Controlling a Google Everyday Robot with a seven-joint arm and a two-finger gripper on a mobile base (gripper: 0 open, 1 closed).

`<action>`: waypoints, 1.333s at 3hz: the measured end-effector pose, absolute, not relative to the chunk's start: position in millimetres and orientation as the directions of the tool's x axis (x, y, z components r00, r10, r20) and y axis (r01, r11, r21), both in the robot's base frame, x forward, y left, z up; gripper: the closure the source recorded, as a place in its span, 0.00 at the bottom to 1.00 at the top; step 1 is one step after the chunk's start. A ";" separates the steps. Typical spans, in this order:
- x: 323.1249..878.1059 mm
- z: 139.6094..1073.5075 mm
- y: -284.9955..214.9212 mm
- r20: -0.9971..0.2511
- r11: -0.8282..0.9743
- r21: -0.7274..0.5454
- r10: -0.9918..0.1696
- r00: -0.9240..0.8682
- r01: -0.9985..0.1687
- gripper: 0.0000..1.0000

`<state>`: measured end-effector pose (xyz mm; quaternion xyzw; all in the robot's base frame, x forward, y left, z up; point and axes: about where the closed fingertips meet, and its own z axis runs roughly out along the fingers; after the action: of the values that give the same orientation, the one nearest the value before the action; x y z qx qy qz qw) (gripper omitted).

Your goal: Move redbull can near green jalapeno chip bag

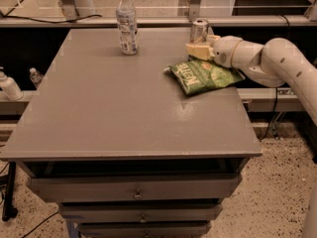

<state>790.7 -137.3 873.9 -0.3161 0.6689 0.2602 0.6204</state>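
A clear plastic bottle with a white cap and a printed label [127,21] stood upright near the far edge of a flat grey table top [109,113], left of centre. Beneath the top, grey drawers with small round knobs [136,194] were stacked. Off to the left, lower down, stood a small capped bottle [34,76] and a white bottle [8,86]. A black cable [44,19] lay behind the table. Speckled floor [280,197] showed at the right. The gripper [199,47] hung over the table's far right part.
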 end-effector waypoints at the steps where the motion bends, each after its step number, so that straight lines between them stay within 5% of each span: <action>1: 789.6 871.1 -137.0 -0.994 0.665 -0.048 -0.105 -0.030 -0.745 0.58; 3: 787.0 870.0 -138.8 -0.994 0.668 -0.051 -0.109 -0.030 -0.742 0.12; 4: 785.9 870.8 -140.2 -0.993 0.670 -0.052 -0.110 -0.030 -0.741 0.00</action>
<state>785.9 -140.2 870.8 -0.3170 0.6711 0.2542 0.6200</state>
